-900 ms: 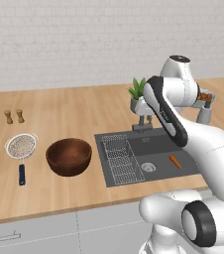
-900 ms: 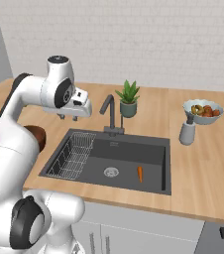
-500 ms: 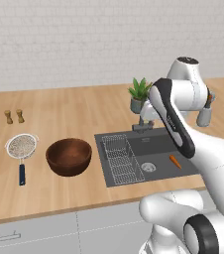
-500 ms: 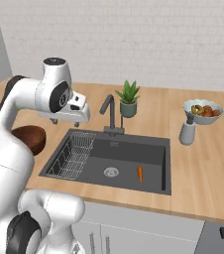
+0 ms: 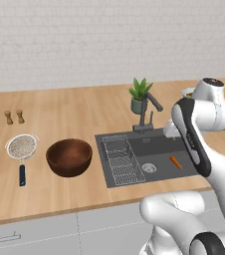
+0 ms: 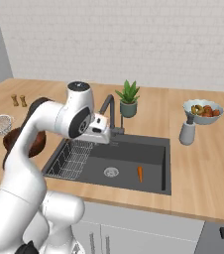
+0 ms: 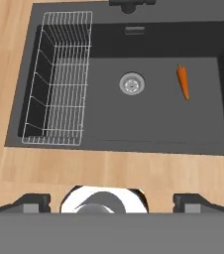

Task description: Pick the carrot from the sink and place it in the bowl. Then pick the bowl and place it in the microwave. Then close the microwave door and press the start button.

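The small orange carrot [image 7: 183, 82] lies on the floor of the dark grey sink [image 7: 109, 124], right of the round drain [image 7: 132, 83]; it also shows in the base views as the carrot [image 5: 175, 162] [image 6: 140, 173]. My gripper [image 7: 111, 202] hovers above the sink's near edge, open wide with nothing between its fingertips [image 7: 32, 202]. The hand [image 6: 96, 130] hangs over the sink's near edge, well in front of the faucet. The reddish-brown wooden bowl [image 5: 69, 157] stands on the counter left of the sink, apart from the gripper. The microwave, its door and the start button are out of view.
A wire rack [image 7: 59, 79] fills the sink's left part. The faucet [image 5: 149, 112] and a potted plant [image 5: 140, 97] stand behind the sink. A mesh strainer [image 5: 22, 149] lies left of the bowl. A fruit bowl [image 6: 202, 110] and a grey shaker [image 6: 187, 133] stand right of the sink.
The jaws have opened wide. The arm has swung right and lower, bringing the hand over the sink. The carrot and the bowl have not moved.
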You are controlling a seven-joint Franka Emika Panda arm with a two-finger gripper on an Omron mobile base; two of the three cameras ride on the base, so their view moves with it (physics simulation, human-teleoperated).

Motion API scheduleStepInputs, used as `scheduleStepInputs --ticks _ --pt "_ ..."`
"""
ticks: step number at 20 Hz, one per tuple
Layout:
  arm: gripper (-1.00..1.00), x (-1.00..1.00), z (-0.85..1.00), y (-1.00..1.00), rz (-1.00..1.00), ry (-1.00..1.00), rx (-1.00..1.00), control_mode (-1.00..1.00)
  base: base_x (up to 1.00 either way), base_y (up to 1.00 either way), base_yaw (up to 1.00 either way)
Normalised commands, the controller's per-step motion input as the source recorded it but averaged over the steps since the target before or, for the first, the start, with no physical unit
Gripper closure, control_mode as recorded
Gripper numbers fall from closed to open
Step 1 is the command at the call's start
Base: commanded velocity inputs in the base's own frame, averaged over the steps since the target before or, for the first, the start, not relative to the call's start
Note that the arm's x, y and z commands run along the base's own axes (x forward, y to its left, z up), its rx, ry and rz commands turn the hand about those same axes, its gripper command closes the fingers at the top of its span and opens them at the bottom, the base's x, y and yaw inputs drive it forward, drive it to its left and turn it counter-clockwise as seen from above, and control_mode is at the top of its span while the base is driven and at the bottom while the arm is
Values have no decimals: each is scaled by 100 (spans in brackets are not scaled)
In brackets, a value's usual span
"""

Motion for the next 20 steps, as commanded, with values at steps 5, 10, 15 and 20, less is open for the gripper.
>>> scheduleStepInputs --ticks 5,10,15,20 --pt "-100 52 -87 -55 -4 -6 0 -100 0 0 0" --pt "-100 61 -58 -70 0 0 0 -100 0 0 0" --pt "-100 62 -23 -62 6 5 1 -100 0 0 0" --pt "-100 66 -31 -50 8 5 1 -100 0 0 0"
